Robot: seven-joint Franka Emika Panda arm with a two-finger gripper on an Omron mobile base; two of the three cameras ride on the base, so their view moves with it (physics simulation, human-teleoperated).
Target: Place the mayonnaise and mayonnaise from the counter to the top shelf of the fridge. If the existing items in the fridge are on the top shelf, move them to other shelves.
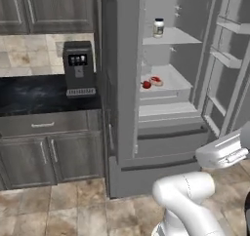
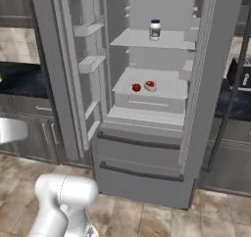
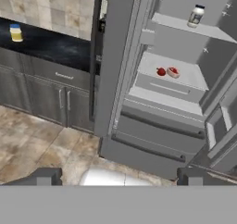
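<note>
Now my gripper (image 3: 118, 177) hangs wide open, empty. White jar (image 1: 158, 28) on fridge (image 2: 211, 84) top shelf (image 2: 166, 41); yellow jar (image 3: 16, 33) on counter (image 3: 51, 45); steak (image 2: 150, 85), red vegetable (image 2: 136, 87) one shelf lower.

Grey fridge (image 2: 215, 59), black white-veined counter (image 3: 51, 45), pale-yellow blue-lidded jar (image 3: 16, 33), red steak (image 2: 150, 85).

Open fridge (image 2: 215, 84), white jar with dark lid (image 2: 155, 30) upright on top shelf (image 2: 147, 41), steak (image 2: 150, 85) beside red vegetable (image 2: 136, 87) on lower shelf (image 2: 166, 91)
</note>
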